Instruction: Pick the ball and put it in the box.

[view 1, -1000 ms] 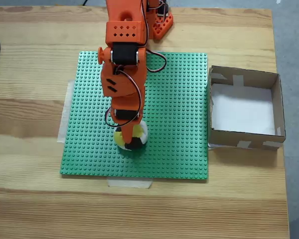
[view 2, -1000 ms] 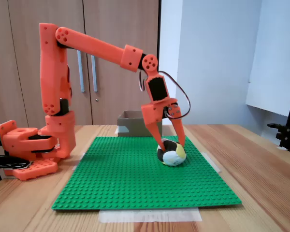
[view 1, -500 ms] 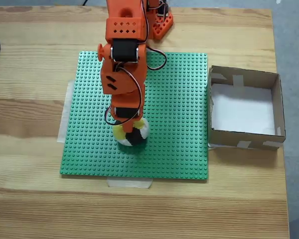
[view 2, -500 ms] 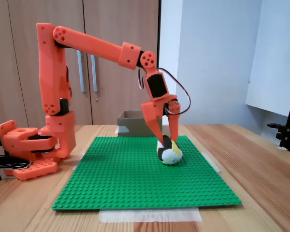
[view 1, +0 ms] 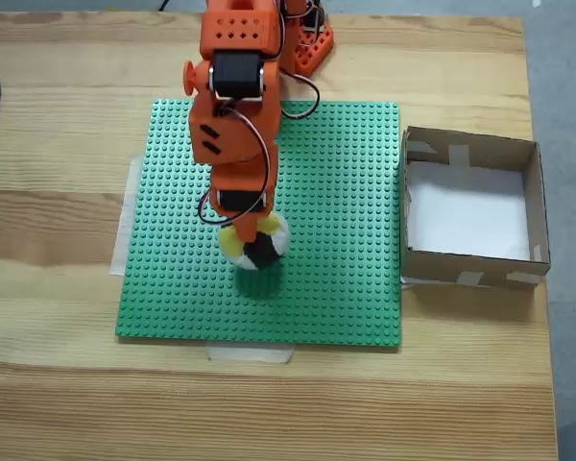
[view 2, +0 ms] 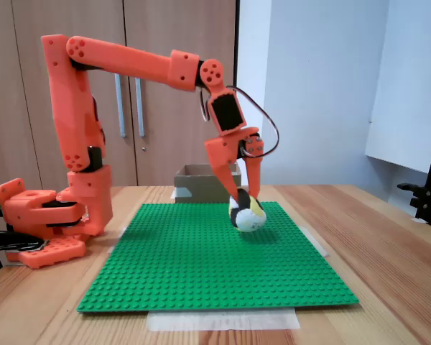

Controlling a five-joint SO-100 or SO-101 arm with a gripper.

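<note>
Lifted ball (view 2: 246, 214) (off baseplate (view 2: 201, 266)), end effector (view 2: 244, 205) clamping it

**Orange arm reaching forward, end effector pointing down**

The orange arm rises from its base, its upper link upright and forearm stretched out level. The wrist bends downward, and the end effector (view 2: 244, 207) (view 1: 252, 233) hangs nearly vertical, both fingers closed against the ball (view 2: 246, 213) (view 1: 256, 246).

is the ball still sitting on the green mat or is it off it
Off it: the gripper pinches the ball above the green mat, its shadow on the studs below.
</note>
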